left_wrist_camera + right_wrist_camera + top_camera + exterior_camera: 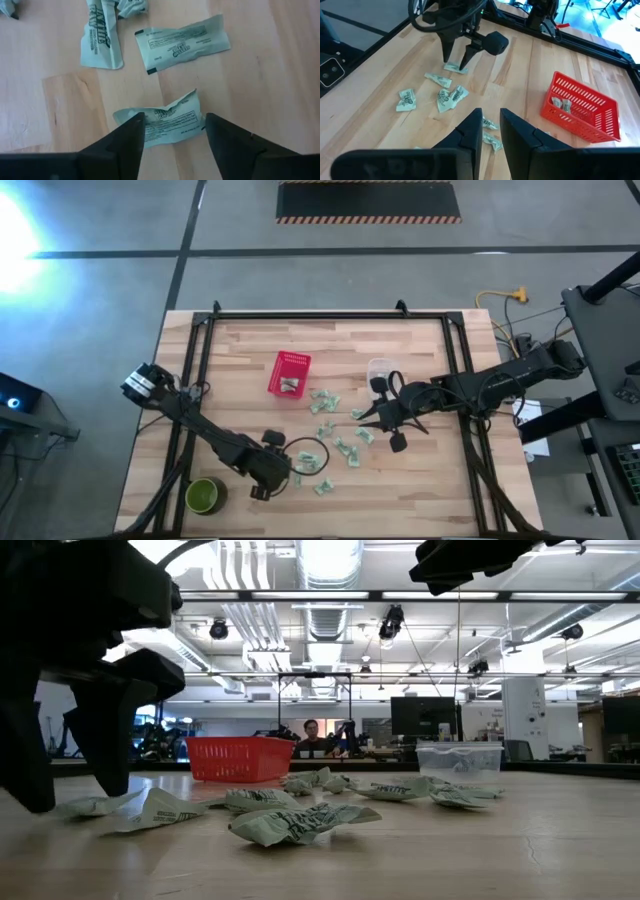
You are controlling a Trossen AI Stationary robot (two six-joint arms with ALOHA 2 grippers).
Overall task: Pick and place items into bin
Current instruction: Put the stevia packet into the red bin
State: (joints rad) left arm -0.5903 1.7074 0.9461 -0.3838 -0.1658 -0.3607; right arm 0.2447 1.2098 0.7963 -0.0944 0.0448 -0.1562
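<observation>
Several small pale green-and-white packets (335, 442) lie flat on the wooden table, near of the red basket (288, 373); the basket holds a few packets (559, 104). My left gripper (174, 122) is open and points down at the table's near side. Its fingers straddle one crumpled packet (165, 119), which also shows in the low view (88, 806). My right gripper (491, 126) hangs above the table to the right of the packets, fingers a little apart with nothing between them. My left gripper comes from above with one open finger (131, 137) at each end of the crumpled packet's (150, 116) length. The packet lies flat on the table. I cannot tell whether the fingertips touch it.
A round green bowl (205, 496) sits at the near left corner, beside my left arm. A clear plastic container (378, 368) stands to the far side of my right gripper. Bare wood lies on the table's right half and far side. A black frame edges the table.
</observation>
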